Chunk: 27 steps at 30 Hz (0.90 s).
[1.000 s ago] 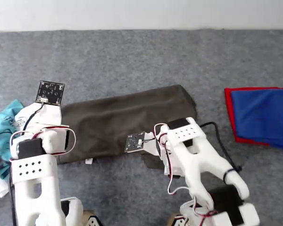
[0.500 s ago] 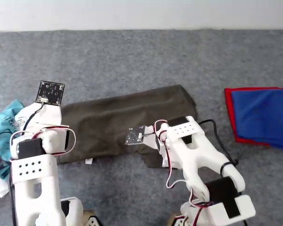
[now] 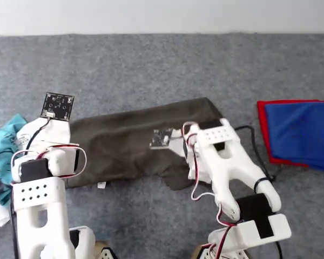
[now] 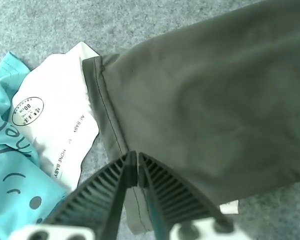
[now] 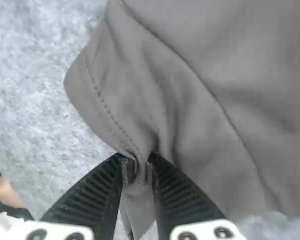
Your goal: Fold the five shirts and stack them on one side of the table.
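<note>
An olive shirt (image 3: 124, 137) lies spread across the middle of the grey table. My right gripper (image 5: 137, 167) is shut on a bunched fold of the olive shirt (image 5: 200, 75) near its hem, lifting that edge off the table. The right arm (image 3: 221, 159) stands over the shirt's near right corner. My left gripper (image 4: 133, 156) is shut, its tips hovering above the stitched hem of the olive shirt (image 4: 200, 100); I cannot tell whether cloth is pinched. A blue shirt (image 3: 299, 132) lies folded on a red shirt (image 3: 262, 116) at the right.
A teal shirt (image 3: 2, 148) and a white shirt (image 3: 38, 132) lie crumpled at the left edge, beside the left arm (image 3: 40, 183). The white shirt (image 4: 55, 120) touches the olive hem. Bare grey table (image 3: 162, 70) stretches along the far side.
The right arm has shifted slightly toward the far side, and its gripper has closed on the olive edge. The left arm has stayed put.
</note>
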### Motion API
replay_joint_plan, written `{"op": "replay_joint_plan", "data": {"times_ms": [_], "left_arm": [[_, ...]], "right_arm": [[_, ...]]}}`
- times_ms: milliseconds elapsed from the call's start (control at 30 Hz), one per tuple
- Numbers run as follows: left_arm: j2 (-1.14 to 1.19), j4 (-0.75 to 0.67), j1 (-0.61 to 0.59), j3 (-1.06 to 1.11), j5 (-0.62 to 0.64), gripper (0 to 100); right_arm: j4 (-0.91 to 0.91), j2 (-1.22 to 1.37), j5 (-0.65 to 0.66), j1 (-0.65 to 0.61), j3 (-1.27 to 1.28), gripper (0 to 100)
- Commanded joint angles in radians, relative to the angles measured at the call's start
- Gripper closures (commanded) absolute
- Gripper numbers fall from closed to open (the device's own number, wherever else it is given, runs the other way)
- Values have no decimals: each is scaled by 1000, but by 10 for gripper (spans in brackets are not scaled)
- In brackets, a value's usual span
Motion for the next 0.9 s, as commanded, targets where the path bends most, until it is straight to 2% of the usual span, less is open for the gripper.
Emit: {"op": "replay_joint_plan", "data": {"times_ms": [0, 267, 667, 867], "left_arm": [[-15, -2, -5, -8, -9, 985], [-15, -2, -5, -8, -9, 985], [-15, -2, -5, -8, -9, 985], [-15, -2, -5, -8, -9, 985]], "right_arm": [[116, -5, -11, 13, -164, 990], [165, 27, -9, 15, -339, 990], [237, 395, -6, -2, -796, 990], [265, 587, 48, -2, -1023, 990]]}}
